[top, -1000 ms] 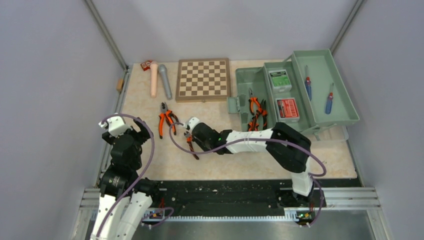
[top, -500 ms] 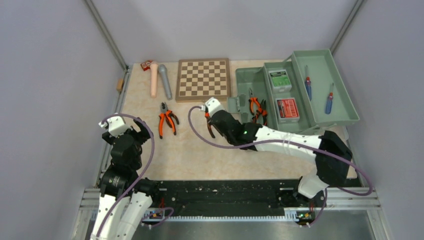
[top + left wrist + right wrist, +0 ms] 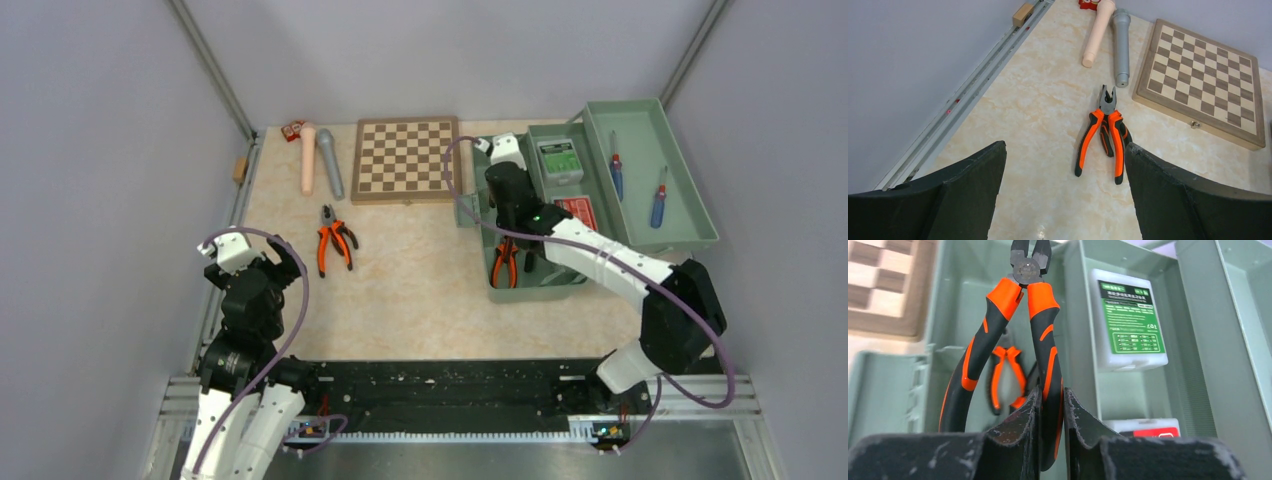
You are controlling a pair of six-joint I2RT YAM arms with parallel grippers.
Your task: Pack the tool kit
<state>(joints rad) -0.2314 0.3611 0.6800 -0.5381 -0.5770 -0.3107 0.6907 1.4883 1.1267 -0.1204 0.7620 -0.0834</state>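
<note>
Toolbox [image 3: 640, 140] open, upper right of top view; right tool [image 3: 1051, 400] clamped on one handle of orange pliers [image 3: 1040, 315] above its left compartment. Next, judged: lower, then release. Left tool [image 3: 1064, 147], spread apart, faces second pliers [image 3: 1105, 132] on the surface [image 3: 1038, 100].

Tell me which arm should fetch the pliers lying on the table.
Left. The left claw is open and looks straight at the loose pliers; the right claw is shut on the other pliers over the toolbox.
</note>
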